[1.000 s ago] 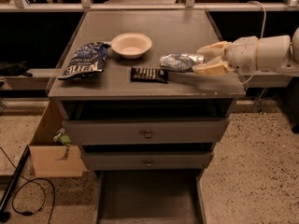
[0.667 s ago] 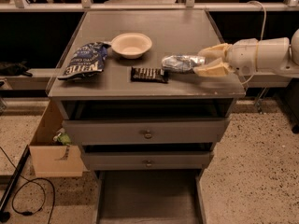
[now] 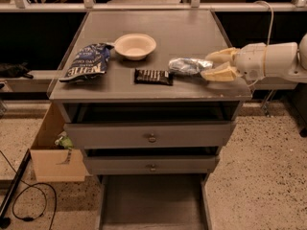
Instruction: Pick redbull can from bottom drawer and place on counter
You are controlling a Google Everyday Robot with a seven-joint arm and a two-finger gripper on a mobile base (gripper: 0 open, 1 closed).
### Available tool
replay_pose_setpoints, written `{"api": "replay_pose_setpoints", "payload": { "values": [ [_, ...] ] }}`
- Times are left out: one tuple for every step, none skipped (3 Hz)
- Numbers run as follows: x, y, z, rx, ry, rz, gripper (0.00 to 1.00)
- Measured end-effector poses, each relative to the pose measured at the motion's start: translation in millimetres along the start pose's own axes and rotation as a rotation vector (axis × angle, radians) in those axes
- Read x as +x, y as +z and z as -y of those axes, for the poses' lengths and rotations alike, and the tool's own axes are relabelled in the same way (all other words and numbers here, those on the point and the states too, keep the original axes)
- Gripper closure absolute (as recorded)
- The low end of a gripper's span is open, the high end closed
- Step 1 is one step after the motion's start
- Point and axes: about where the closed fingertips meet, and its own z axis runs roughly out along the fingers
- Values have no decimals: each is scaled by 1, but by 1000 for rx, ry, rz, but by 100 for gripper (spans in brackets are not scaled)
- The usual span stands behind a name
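Bottom drawer, nearest the viewer: one, pulled out, its grey floor bare. Above it, two upper drawers, each with a round knob, each slightly ajar. On the counter, near the front edge at centre: one candy bar. Just behind it, towards the right edge: one redbull can, lying on its side. The single white arm reaches in level over the right edge. Its gripper points left, and the two cream fingers are opening around the can's right end, front and back. Near the left edge: one blue chip bag. Farther back, left of centre: one empty bowl.
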Motion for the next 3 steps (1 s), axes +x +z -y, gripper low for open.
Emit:
{"api": "replay_pose_setpoints", "payload": {
  "values": [
    [0,0,0,0,0,0,50],
    [0,0,0,0,0,0,27],
    [0,0,0,0,0,0,4]
  ]
}}
